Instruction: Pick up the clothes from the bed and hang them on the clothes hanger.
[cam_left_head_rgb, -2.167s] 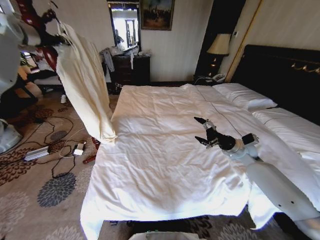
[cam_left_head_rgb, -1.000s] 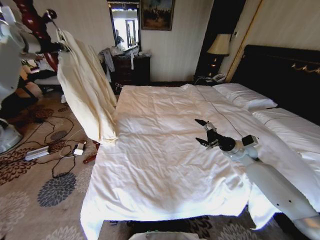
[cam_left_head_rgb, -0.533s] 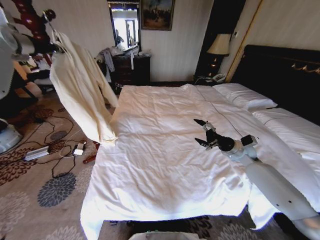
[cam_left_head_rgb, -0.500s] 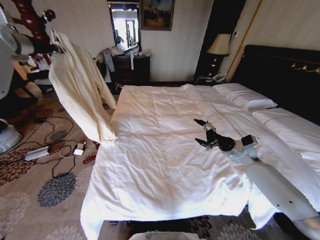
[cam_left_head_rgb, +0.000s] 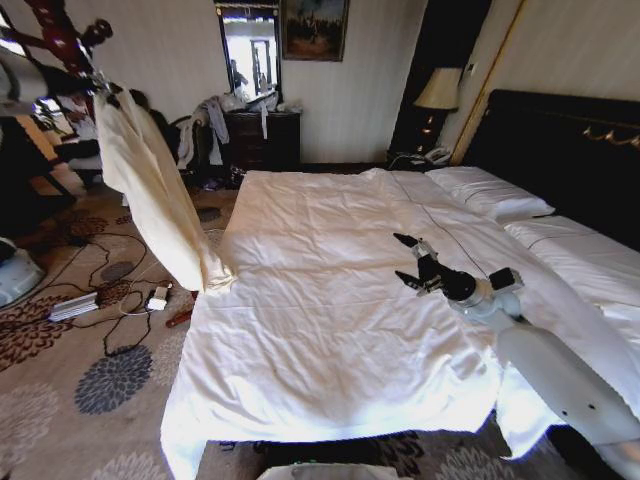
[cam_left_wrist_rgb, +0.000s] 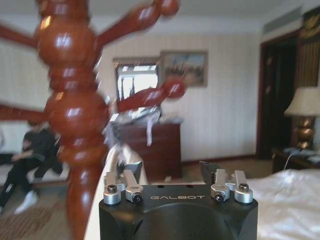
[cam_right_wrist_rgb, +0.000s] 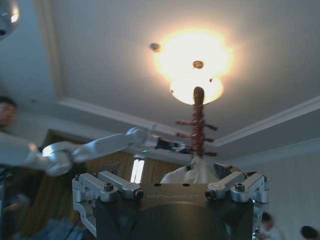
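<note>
A long cream garment (cam_left_head_rgb: 150, 190) hangs at the far left, off the bed (cam_left_head_rgb: 320, 310), its collar just under the arms of a dark red wooden coat stand (cam_left_head_rgb: 62, 35). The clothes hanger is hidden inside its shoulders. My left gripper (cam_left_head_rgb: 85, 85) is raised beside the collar. In the left wrist view its fingers (cam_left_wrist_rgb: 131, 168) stand apart with nothing between them, and the stand's pole (cam_left_wrist_rgb: 75, 115) and a strip of cream cloth (cam_left_wrist_rgb: 102, 200) are close by. My right gripper (cam_left_head_rgb: 408, 262) hovers open over the white duvet.
Cables, a power strip (cam_left_head_rgb: 72, 305) and small items litter the patterned carpet left of the bed. A dark dresser (cam_left_head_rgb: 262, 138) with clothes on it stands at the back wall. White pillows (cam_left_head_rgb: 490, 195) and a black headboard (cam_left_head_rgb: 570, 150) are on the right.
The cream garment has swung left and closer to the coat stand, and my left arm has drawn further left. The right arm has barely shifted.
</note>
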